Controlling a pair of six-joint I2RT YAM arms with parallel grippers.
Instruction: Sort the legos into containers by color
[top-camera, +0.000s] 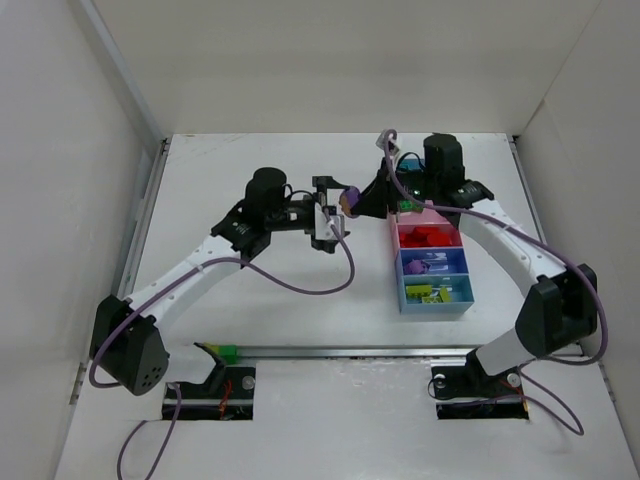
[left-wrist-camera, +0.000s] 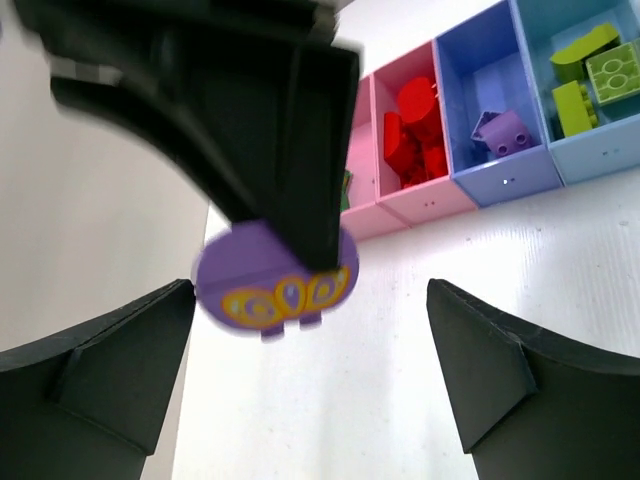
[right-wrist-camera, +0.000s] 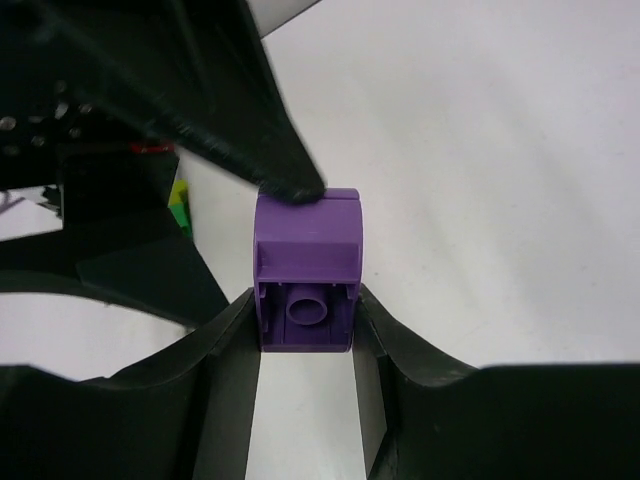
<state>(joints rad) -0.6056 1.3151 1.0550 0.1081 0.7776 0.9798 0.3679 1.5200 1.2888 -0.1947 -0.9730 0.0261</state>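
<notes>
One purple lego (right-wrist-camera: 305, 270) hangs above the desk (top-camera: 260, 300), just left of the containers (top-camera: 436, 304), pinched between the fingers of the right claw (right-wrist-camera: 305, 325). That claw is partly closed and clamped on the brick's two sides. The left claw (left-wrist-camera: 310, 295) gapes wide, its fingers flanking the brick without touching it, and it holds nothing.

The grip looks shallow. Only the fingertips bear on the smooth side walls, so a quick swing toward the strip could let the brick twist or slip out onto the desk. The left claw's open fingers sit close on both sides, and a sideways exit could knock the brick against one of them. The darker blue bin (left-wrist-camera: 510, 180), which holds another purple brick (left-wrist-camera: 505, 132), is narrow and has red and yellow-green neighbours. A drop released high or off-centre could land in the wrong one.
</notes>
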